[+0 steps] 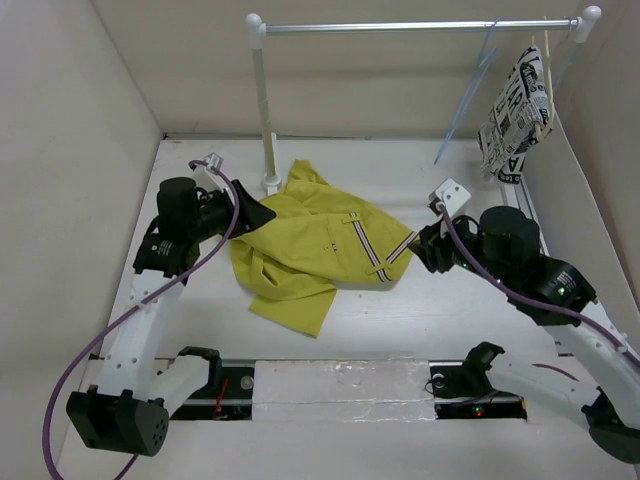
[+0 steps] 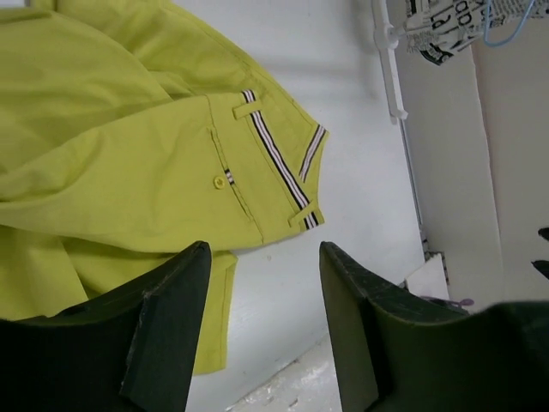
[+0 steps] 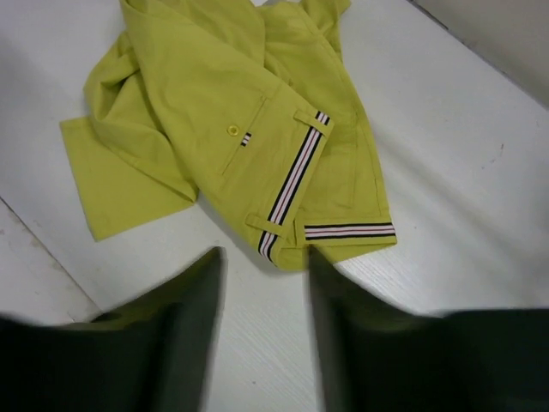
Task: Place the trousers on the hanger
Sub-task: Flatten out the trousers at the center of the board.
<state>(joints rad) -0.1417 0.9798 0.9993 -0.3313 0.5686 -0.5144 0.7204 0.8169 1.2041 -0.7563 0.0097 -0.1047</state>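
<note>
The mustard-yellow trousers (image 1: 305, 248) lie crumpled on the white table, striped waist trim toward the right. They fill the top left of the left wrist view (image 2: 129, 146) and the upper part of the right wrist view (image 3: 232, 129). The light-blue hanger (image 1: 472, 92) hangs from the rail at the back right. My left gripper (image 1: 258, 214) is open and empty, at the trousers' left edge (image 2: 262, 257). My right gripper (image 1: 420, 250) is open and empty, just right of the striped waist corner (image 3: 266, 257).
A white rail stand (image 1: 262, 110) rises just behind the trousers, its base beside them. A pale wooden hanger with newspaper-print cloth (image 1: 515, 110) hangs at the rail's right end. White walls enclose the table on the left, back and right.
</note>
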